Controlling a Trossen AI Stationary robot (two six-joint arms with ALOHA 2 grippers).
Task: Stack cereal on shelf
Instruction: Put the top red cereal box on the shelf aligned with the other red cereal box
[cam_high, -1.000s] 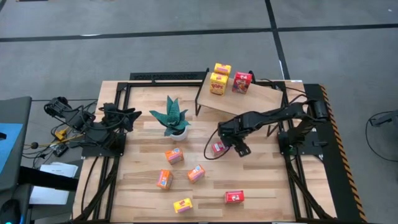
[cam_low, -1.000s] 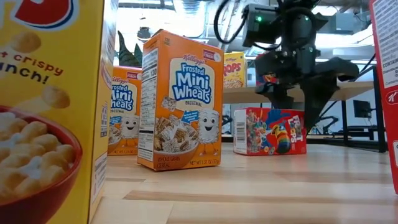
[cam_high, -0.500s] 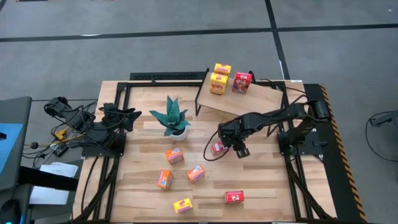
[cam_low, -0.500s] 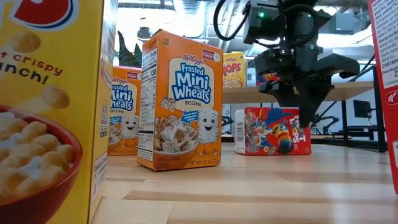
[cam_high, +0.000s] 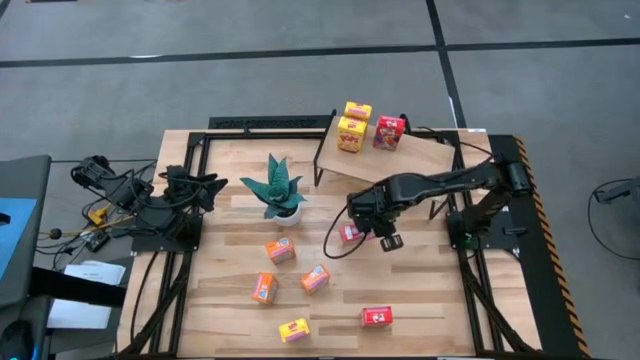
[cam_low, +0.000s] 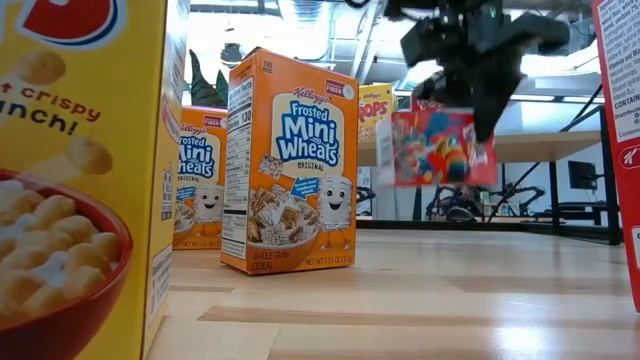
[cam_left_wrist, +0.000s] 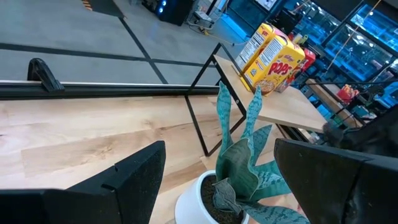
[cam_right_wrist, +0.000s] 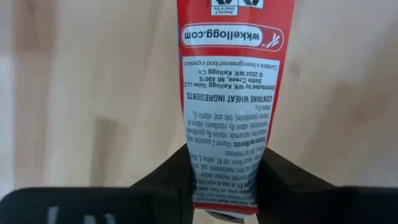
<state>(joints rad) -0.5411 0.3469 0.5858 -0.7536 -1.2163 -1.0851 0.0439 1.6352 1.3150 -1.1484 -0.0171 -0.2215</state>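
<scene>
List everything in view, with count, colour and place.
shelf: one, light wood on black legs, far side of the table.
yellow cereal boxes: three; two on the shelf, one at the table's near edge.
orange cereal boxes: three, standing on the table in front of the plant.
red cereal boxes: three; one on the shelf, one standing near the front of the table, one held clear of the table.
plant: one, teal in a white pot, middle-left of the table.
table: one, light wood.
left end effector: open, waiting at the table's left side.
right end effector: shut on the held red box, mid-table.
</scene>
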